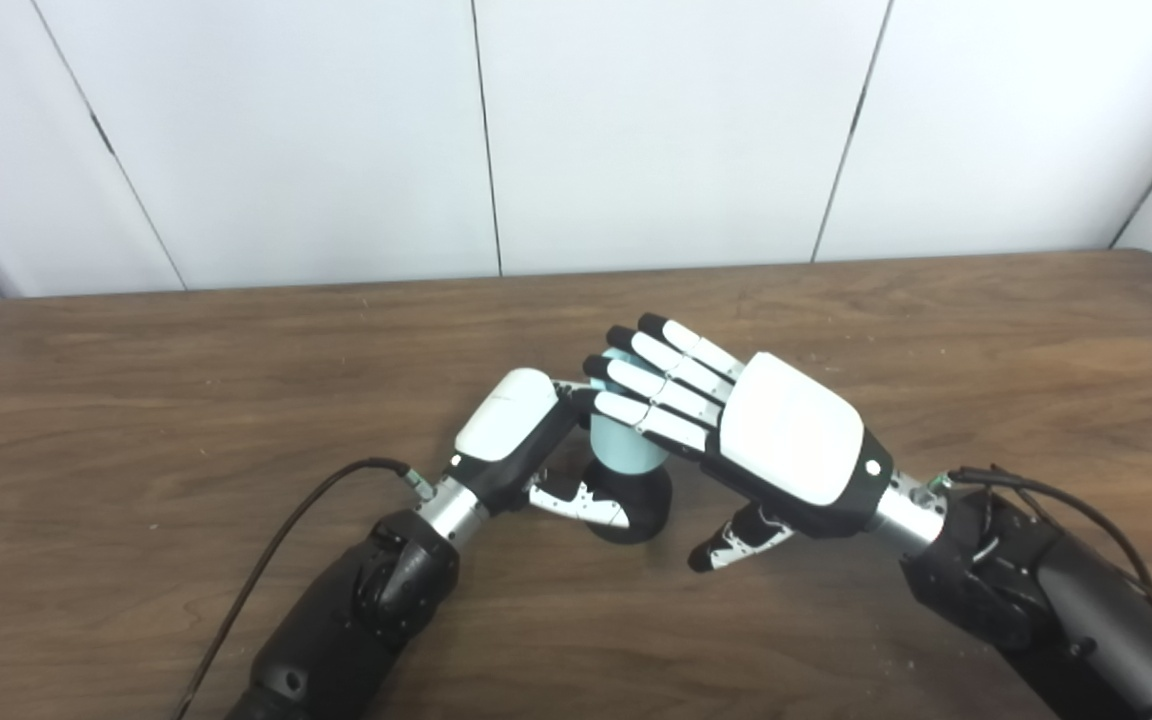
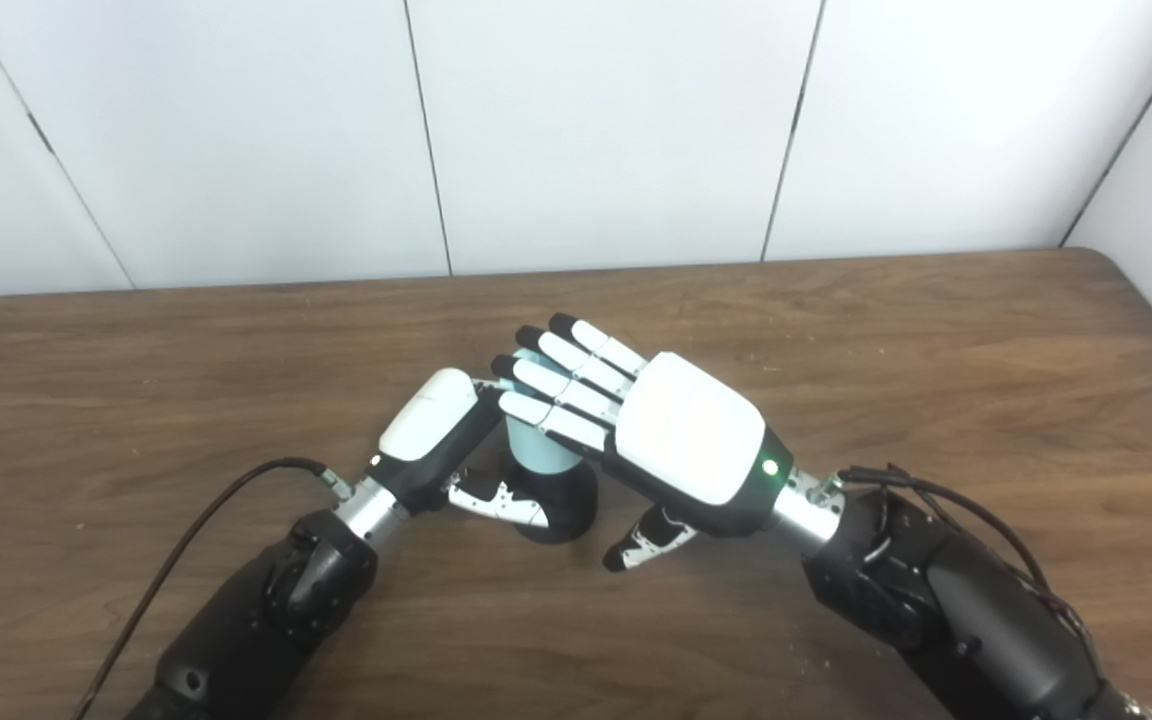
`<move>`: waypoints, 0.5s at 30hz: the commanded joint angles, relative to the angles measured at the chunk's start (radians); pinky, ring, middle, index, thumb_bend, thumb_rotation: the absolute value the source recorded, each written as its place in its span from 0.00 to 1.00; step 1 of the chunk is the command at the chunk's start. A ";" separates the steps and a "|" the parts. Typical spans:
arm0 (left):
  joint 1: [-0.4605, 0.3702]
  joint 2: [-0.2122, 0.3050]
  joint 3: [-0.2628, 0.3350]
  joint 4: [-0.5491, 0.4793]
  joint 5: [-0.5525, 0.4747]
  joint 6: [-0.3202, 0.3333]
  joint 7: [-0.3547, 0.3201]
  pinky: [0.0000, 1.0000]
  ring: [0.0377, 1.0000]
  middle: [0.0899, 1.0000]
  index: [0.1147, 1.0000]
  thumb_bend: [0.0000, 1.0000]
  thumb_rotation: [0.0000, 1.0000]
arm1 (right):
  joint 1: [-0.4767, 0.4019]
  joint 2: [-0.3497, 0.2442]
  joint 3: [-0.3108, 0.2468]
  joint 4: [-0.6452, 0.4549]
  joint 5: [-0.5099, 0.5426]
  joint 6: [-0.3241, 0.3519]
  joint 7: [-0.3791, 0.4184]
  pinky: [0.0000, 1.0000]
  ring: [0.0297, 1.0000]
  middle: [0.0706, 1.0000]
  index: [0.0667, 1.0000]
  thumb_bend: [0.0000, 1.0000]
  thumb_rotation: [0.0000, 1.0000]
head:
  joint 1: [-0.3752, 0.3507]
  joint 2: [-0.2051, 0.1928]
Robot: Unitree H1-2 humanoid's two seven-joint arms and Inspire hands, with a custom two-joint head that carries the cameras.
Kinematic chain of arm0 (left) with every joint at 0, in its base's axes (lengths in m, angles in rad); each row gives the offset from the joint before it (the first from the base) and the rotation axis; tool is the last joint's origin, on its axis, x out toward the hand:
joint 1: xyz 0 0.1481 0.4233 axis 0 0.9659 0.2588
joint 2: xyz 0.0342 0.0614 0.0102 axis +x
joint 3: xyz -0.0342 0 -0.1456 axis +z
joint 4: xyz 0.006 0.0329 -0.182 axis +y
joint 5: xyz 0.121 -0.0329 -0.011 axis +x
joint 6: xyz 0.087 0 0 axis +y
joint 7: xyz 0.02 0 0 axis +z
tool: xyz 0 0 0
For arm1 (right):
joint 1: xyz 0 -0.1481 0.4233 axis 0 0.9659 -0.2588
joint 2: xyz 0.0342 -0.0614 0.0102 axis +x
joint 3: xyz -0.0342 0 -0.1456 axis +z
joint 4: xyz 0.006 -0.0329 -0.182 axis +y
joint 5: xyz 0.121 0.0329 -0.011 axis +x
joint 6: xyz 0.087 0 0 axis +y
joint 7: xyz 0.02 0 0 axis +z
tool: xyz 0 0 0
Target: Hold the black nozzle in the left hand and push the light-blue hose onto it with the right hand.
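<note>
The black nozzle (image 1: 642, 508) stands on the wooden table (image 1: 136, 400) at its middle, with the light-blue hose (image 1: 622, 446) upright on top of it. My left hand (image 1: 521, 440) is closed around the nozzle from the left, thumb across its front. My right hand (image 1: 736, 420) is open, its flat fingers (image 1: 658, 385) lying over the top of the hose, its thumb hanging free below. The hose's top is hidden by these fingers. In the right eye view the hose (image 2: 540, 450) sits on the nozzle (image 2: 564, 510) the same way.
A black cable (image 1: 276, 550) runs from my left wrist toward the table's front edge. More cables (image 1: 1056, 500) loop at my right wrist. White wall panels (image 1: 636, 130) stand behind the table's far edge.
</note>
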 commanded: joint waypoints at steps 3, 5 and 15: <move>0.183 -0.003 -0.050 0.100 0.017 0.027 -0.038 0.51 0.46 0.37 0.34 0.66 0.42 | 0.037 -0.050 0.087 0.056 -0.104 -0.035 0.074 1.00 1.00 0.96 0.91 0.73 0.16 | 0.001 0.000; 0.183 -0.004 -0.050 0.103 0.017 0.022 -0.035 0.51 0.46 0.37 0.34 0.66 0.42 | 0.035 -0.050 0.089 0.056 -0.100 -0.035 0.076 1.00 1.00 0.97 0.91 0.73 0.16 | 0.000 0.000; 0.182 -0.003 -0.050 0.101 0.015 0.025 -0.039 0.50 0.47 0.37 0.34 0.66 0.42 | 0.037 -0.040 0.075 0.055 -0.045 -0.032 0.114 1.00 1.00 0.96 0.92 0.73 0.16 | 0.001 0.003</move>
